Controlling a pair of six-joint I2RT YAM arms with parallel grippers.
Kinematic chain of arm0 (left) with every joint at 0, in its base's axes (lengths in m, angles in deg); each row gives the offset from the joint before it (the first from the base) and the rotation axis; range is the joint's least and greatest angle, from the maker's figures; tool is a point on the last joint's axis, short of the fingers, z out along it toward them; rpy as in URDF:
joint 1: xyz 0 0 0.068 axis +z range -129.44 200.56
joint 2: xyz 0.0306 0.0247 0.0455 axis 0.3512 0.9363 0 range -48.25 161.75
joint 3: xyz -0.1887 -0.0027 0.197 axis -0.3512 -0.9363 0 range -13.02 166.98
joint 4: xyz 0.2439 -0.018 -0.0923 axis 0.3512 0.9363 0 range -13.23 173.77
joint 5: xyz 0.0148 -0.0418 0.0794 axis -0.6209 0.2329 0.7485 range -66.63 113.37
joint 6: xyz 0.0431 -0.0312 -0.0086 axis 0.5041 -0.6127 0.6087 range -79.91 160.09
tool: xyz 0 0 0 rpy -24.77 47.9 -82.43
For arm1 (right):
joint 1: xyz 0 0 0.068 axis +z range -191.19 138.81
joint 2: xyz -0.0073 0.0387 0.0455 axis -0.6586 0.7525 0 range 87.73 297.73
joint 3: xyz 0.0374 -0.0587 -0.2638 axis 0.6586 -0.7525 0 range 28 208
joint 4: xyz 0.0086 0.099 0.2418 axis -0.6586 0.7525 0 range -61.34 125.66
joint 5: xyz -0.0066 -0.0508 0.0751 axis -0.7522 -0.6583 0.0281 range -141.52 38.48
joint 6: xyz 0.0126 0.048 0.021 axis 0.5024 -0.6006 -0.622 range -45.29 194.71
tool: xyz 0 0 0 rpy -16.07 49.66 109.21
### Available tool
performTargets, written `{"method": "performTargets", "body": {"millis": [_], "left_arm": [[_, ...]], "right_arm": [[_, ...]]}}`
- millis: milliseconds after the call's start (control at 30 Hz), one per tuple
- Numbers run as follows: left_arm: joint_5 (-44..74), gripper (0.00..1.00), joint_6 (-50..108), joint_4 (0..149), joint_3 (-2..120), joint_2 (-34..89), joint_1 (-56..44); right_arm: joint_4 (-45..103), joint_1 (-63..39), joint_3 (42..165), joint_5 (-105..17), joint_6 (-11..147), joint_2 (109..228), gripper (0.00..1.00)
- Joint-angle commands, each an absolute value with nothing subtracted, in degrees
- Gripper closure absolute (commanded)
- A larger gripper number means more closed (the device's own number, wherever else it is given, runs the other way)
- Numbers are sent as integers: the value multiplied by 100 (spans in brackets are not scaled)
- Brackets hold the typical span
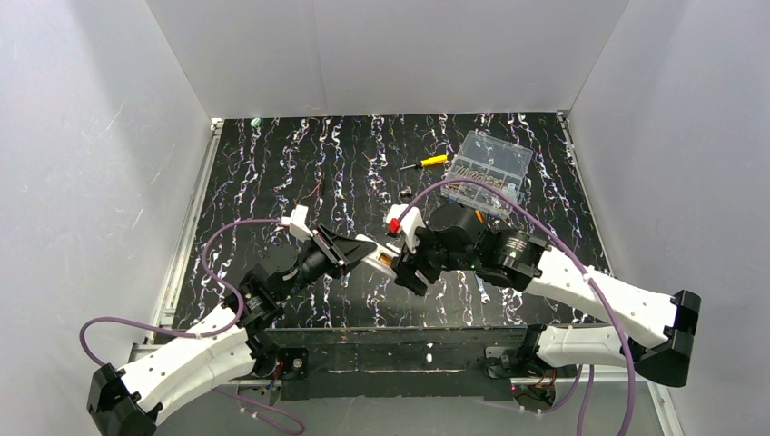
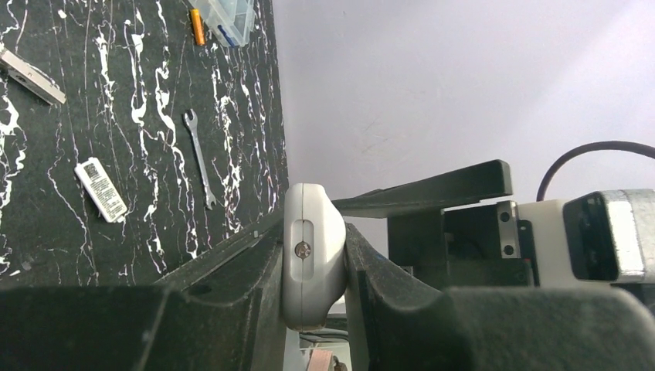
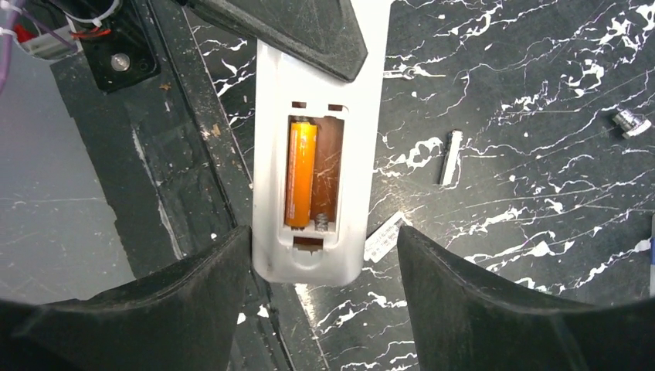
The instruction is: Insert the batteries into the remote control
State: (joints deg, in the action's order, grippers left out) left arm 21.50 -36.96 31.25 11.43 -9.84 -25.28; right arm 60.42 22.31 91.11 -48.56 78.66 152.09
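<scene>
You pinch the remote control (image 3: 363, 193) in the left gripper (image 1: 350, 252), baring its half-filled compartment (image 3: 328, 170) to the spread right gripper (image 3: 324, 239).

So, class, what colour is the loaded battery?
Orange: the battery in the remote, clearest in the right wrist view.

Robotics lab, inside a bench-top test cell: black white-veined table (image 1: 272, 154) boxed in by plain white panels (image 1: 381, 54), left arm (image 1: 195, 352) and right arm (image 1: 595, 289) bolted to a dark rail (image 1: 390, 347) at the near edge, purple cables (image 1: 227, 225) looping off both. Scattered on top: clear parts box (image 1: 493, 163), yellow-handled screwdriver (image 1: 427, 163), small wrench (image 2: 199, 154).
</scene>
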Motion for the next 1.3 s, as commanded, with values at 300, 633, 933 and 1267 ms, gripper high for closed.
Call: {"method": "performTargets", "body": {"millis": [300,633,933,1267], "left_arm": [[2257,100,-3807,2949,834,-1320,-2512],[2250,100,-3855,2938,857,-1325,-2508],[2221,100,-3879,2986,928,-1395,-2502],[2246,100,-3934,2955,916,-1416,-2505]], "right_arm": [[5759,-486,8785,-5064,5849,14581,24],[5040,-2171,8473,-5547,5685,16170,25],[4750,-2588,8802,-5850,5713,17422,35],[4501,-2670,8936,-6060,5679,18276,44]]}}
